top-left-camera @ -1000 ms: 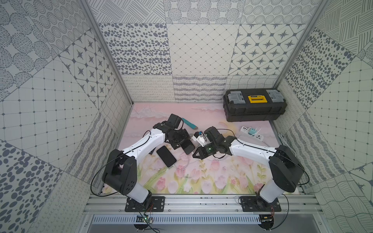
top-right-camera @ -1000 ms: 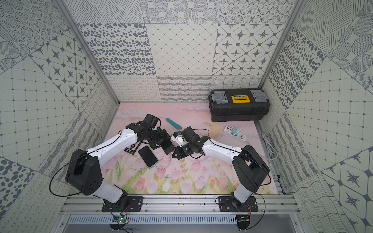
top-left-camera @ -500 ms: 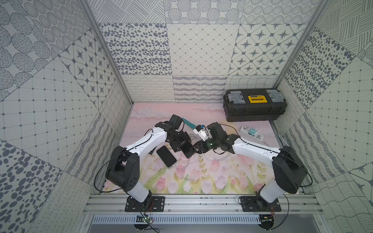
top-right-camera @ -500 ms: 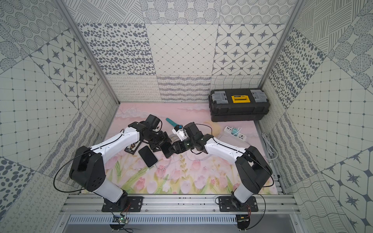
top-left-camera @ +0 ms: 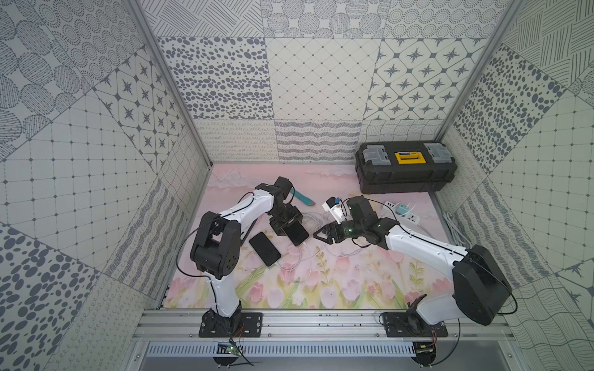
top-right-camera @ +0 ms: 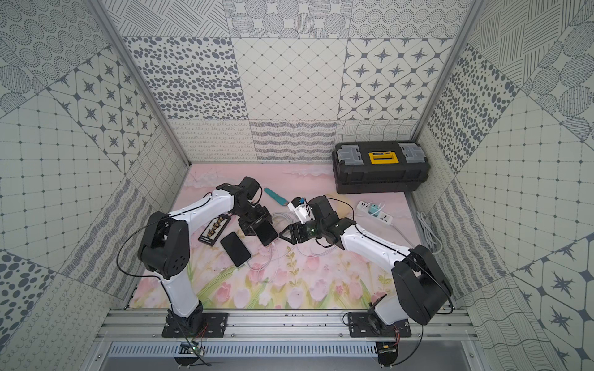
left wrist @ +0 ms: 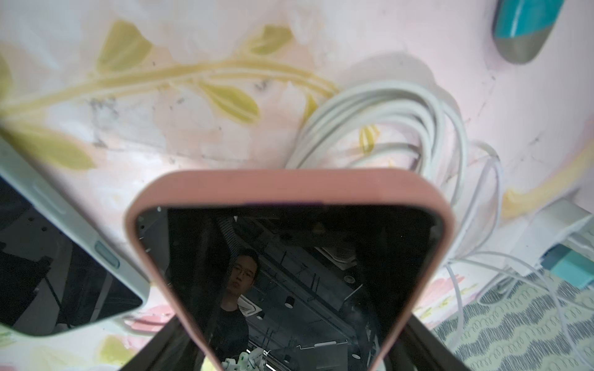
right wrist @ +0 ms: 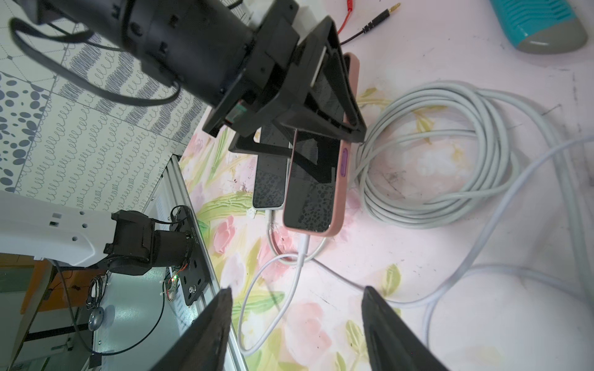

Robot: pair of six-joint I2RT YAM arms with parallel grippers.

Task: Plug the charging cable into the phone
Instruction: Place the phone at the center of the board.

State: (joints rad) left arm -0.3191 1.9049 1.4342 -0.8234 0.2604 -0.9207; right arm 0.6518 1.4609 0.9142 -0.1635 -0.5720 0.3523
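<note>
Step in hand: the plugging-in is judged to be done or all but done, so the moment belongs to the clearing-away after insertion.
Phone: the phone [right wrist: 313, 192] (the one in the pink case) is held at a tilt over the flowered mat [top-left-camera: 321, 289], with its lower end turned toward the right arm.
Left gripper: the left gripper [top-left-camera: 287, 227] is clamped across the sides of the phone, near its upper half.
Right gripper: the right gripper [right wrist: 296, 290] is seen with its jaws well apart and nothing between them, just short of the phone's lower end.
Charging cable: the charging cable [right wrist: 301, 257] is seen running straight up into the phone's lower edge. The plug looks seated, though how fully it is seated cannot be told from this angle.
Nearby things: a second phone [right wrist: 270, 180] lies just beside the first with its own white lead attached. A coil of thicker cable [right wrist: 427, 218] rests on the mat on the other side.
Next move: a straight pull-back of the right arm is called for, clear of the cable's loop beneath its jaws. The phone should then be lowered flat without the plug being levered.
Risk: a snag on the loose loop could drag the plug back out.
</note>
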